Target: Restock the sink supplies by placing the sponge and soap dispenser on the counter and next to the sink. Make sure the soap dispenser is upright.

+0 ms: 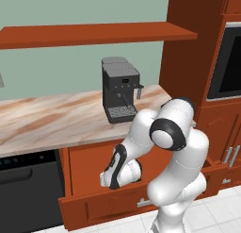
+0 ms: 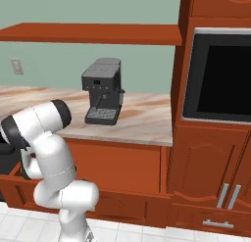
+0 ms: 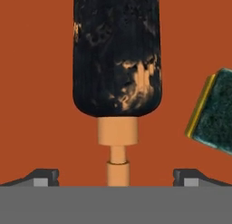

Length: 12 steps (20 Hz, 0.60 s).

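**A:** Where is the soap?

**B:** In the hand view, the squat black cylindrical soap dispenser with its tan-orange pump lies flat on a red-brown drawer floor, pump toward six o'clock. The yellow, dark-green-backed sponge sits at three o'clock, apart from it.

**A:** And the claw?

**B:** The two-finger gripper is spread wide, empty, straddling the pump. The bottle looks rigid, light, probably slick; grip the broad body, not the thin neck.

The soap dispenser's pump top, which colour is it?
Tan-orange pump top, clearest in the hand view.
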Tool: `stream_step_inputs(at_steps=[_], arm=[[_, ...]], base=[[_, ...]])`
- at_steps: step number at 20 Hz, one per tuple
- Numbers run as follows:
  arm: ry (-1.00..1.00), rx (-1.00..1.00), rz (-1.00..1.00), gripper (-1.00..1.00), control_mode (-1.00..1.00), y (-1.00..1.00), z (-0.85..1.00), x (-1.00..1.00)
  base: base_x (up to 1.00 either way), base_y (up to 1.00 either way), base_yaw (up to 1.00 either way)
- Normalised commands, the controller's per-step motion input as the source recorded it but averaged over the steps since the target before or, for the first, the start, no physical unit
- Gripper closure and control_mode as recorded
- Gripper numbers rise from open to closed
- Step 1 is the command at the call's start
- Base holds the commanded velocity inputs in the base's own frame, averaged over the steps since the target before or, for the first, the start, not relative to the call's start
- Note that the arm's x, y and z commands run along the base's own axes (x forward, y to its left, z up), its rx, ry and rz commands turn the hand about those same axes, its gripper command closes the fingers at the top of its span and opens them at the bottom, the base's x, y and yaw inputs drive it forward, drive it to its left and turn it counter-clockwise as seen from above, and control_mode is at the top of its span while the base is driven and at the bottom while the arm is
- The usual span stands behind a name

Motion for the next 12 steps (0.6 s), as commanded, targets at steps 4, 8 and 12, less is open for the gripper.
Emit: stream_step_inputs(at_steps=[4, 8, 12], arm=[[0.0, 0.0, 0.0, -1.0, -1.0, 0.05, -0.19, 0.02], [0.0, 0.0, 0.0, -1.0, -1.0, 0.0, -0.1, 0.02], [0.0, 0.0, 0.0, -1.0, -1.0, 0.0, -0.06, 0.04]], base=[[0.0, 0.0, 0.0], [0.0, 0.0, 0.0], [0.0, 0.0, 0.0]])
